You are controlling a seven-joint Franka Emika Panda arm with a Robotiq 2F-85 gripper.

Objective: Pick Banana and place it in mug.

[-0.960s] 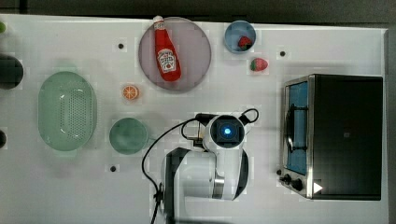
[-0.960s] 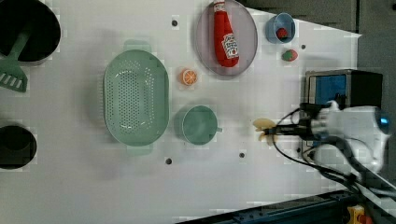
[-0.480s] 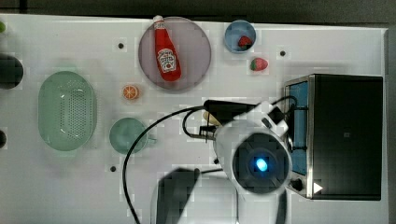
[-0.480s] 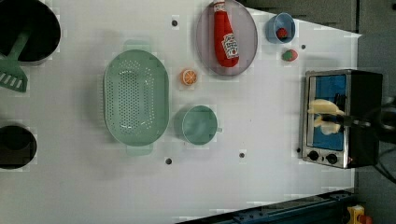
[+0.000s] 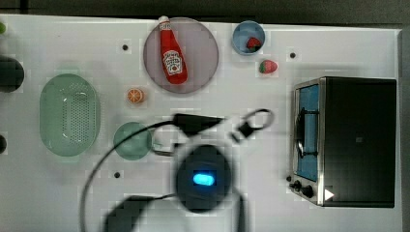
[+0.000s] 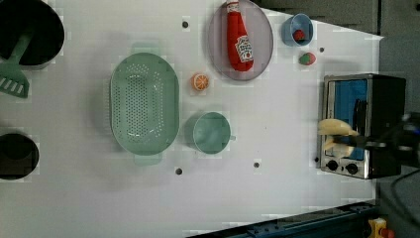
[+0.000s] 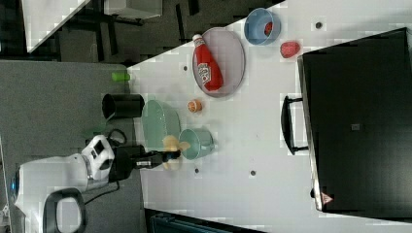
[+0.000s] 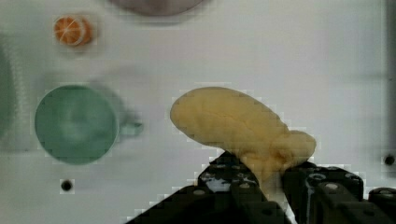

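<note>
My gripper (image 8: 268,179) is shut on the banana (image 8: 233,126), a pale-yellow toy fruit held by one end and hanging well above the table. In the wrist view the teal mug (image 8: 74,123) stands upright off to the side of the banana, apart from it, mouth open. The left view shows the banana (image 6: 336,129) raised in front of the toaster oven, far to the right of the mug (image 6: 212,133). The right view has the banana (image 7: 171,145) in the gripper (image 7: 164,156) just beside the mug (image 7: 197,143). In the top view my arm (image 5: 203,178) hides the banana; the mug (image 5: 131,140) sits to its left.
A pale-green colander (image 5: 69,114) lies left of the mug in the top view. An orange slice (image 5: 135,95), a ketchup bottle (image 5: 172,54) on a round plate (image 5: 203,53), a blue bowl (image 5: 248,36), a strawberry (image 5: 268,66) and a toaster oven (image 5: 345,140) stand around.
The banana has been lifted off the table and stays in the gripper. In the top view the arm rose toward the camera, then swung left toward the mug.
</note>
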